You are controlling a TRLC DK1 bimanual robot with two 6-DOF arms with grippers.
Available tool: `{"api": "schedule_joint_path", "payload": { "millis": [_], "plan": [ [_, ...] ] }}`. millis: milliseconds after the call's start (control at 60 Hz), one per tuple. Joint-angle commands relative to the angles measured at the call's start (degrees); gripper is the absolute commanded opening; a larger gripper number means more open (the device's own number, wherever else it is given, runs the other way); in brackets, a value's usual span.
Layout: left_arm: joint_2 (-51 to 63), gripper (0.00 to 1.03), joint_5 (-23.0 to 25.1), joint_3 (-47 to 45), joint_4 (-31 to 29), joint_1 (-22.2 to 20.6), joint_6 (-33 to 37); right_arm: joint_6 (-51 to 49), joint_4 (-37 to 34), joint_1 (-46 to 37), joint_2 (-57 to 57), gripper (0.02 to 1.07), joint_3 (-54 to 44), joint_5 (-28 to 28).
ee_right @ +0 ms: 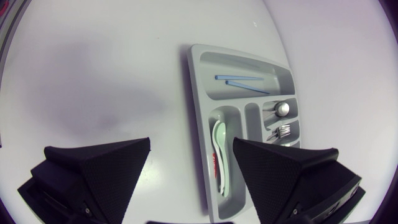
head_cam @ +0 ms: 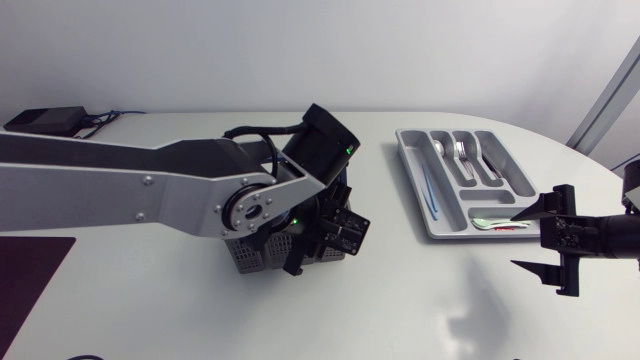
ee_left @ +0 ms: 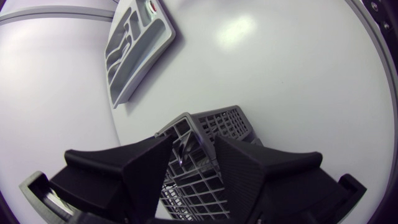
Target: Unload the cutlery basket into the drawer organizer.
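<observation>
Near right, the right gripper (head_cam: 540, 238) hangs wide open and empty, just short of the drawer organizer's near end. Left of centre, the left gripper (ee_left: 191, 146) sits over the cutlery basket (ee_left: 214, 123), fingers part-way apart and gripping nothing. A slim metal handle (ee_left: 180, 152) seems to stand between them. The pick will likely go best by centring on that handle and closing fully before lifting straight up, clear of the grid walls. Far right lies the drawer organizer (head_cam: 412, 170), with cutlery already in its compartments.

One basket (head_cam: 253, 261), one drawer organizer (head_cam: 413, 170)
</observation>
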Motion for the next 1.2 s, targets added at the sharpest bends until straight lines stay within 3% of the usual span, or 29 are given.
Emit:
{"api": "schedule_joint_path", "payload": {
  "millis": [0,167,1183],
  "plan": [
    [-1.2,0.26,-0.6,-1.3,1.1,-0.2,1.0,-0.1,-0.7,-0.6,-1.3,0.98,-2.4,-0.8],
    [-1.3,0.15,-1.4,-1.1,1.2,-0.2,1.2,-0.2,-0.7,-0.8,-2.5,0.98,-3.9,-1.4],
    [-3.5,0.04,-4.8,-0.2,2.5,-1.0,1.5,0.0,-2.3,-1.6,-6.7,0.98,-8.4,-3.9]
  ]
}}
